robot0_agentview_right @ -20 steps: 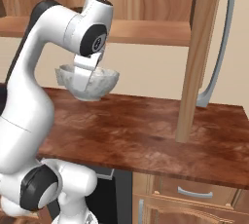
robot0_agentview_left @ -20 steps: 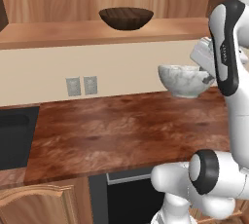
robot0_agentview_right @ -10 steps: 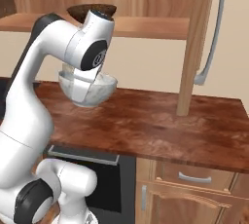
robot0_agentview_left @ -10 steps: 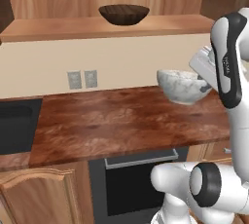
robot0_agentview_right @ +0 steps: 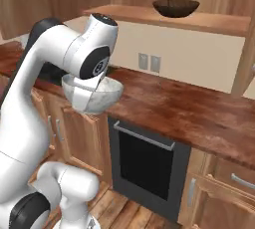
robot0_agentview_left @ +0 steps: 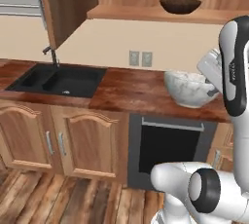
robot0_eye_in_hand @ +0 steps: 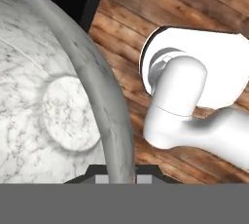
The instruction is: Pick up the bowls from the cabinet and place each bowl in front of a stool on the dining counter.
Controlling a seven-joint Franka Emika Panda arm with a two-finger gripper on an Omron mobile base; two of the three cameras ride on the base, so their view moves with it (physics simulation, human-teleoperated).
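My gripper (robot0_agentview_left: 210, 86) is shut on the rim of the pale speckled stone bowl (robot0_agentview_left: 187, 87) and holds it in the air at about worktop height. From the right side the bowl (robot0_agentview_right: 102, 96) hangs in front of the lower cupboards, with the gripper (robot0_agentview_right: 78, 93) on its near side. In the hand view the rim of the bowl (robot0_eye_in_hand: 58, 111) sits between the gripper's (robot0_eye_in_hand: 116, 177) tips. The dark brown wooden bowl (robot0_agentview_left: 180, 5) (robot0_agentview_right: 175, 7) stands on the cabinet shelf (robot0_agentview_left: 141, 13) (robot0_agentview_right: 214, 22). The dining counter is out of view.
Below the shelf runs a reddish-brown worktop (robot0_agentview_left: 129, 89) with a black sink (robot0_agentview_left: 58, 80) and a faucet (robot0_agentview_left: 50, 52) at its left. A dark oven (robot0_agentview_left: 170, 145) and arched cupboard doors (robot0_agentview_left: 63, 140) sit beneath it. Wall sockets (robot0_agentview_left: 139, 58) are behind, and a plank floor (robot0_agentview_left: 73, 198) lies in front.
The whole picture has shifted: the base has drawn back from the worktop, so the sink, cupboards and floor have come into view. The stone bowl stays in my gripper.
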